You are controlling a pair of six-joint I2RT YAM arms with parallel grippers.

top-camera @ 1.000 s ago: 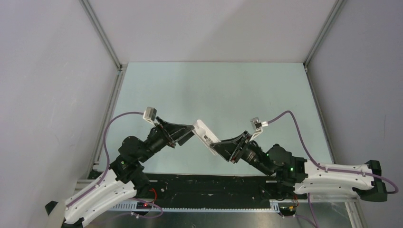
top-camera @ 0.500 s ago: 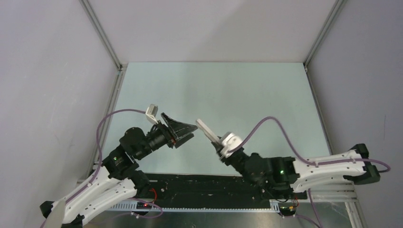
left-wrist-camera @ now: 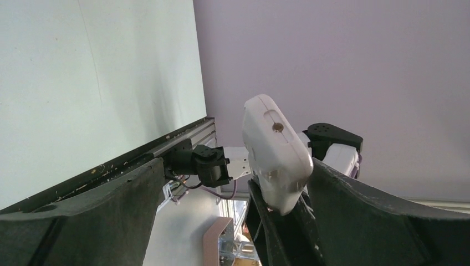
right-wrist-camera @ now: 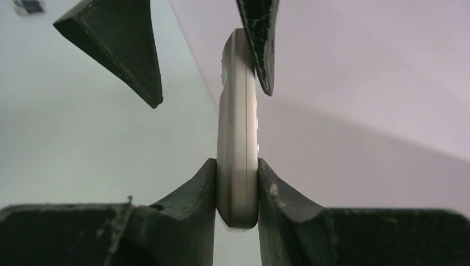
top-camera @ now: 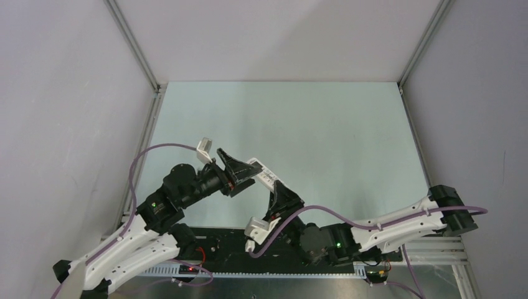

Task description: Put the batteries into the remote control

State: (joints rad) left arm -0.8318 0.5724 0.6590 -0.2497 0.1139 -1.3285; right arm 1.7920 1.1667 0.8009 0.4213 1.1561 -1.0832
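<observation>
The remote control [right-wrist-camera: 237, 138] is up off the pale green table [top-camera: 324, 131], between the two arms. The right gripper [right-wrist-camera: 236, 169] pinches one end of it, both fingers tight against its faces. The left gripper [left-wrist-camera: 233, 166] is spread wide around the other end, one finger right up against the remote and the other well clear.

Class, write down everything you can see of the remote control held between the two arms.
The remote control is a slim white plastic slab with rounded corners, a seam along its edge and a dark printed label. One end shows a small round brass-coloured spot. It is held above the table, clamped at one end by the right gripper. The open left gripper straddles the other end, one finger close beside it.
</observation>
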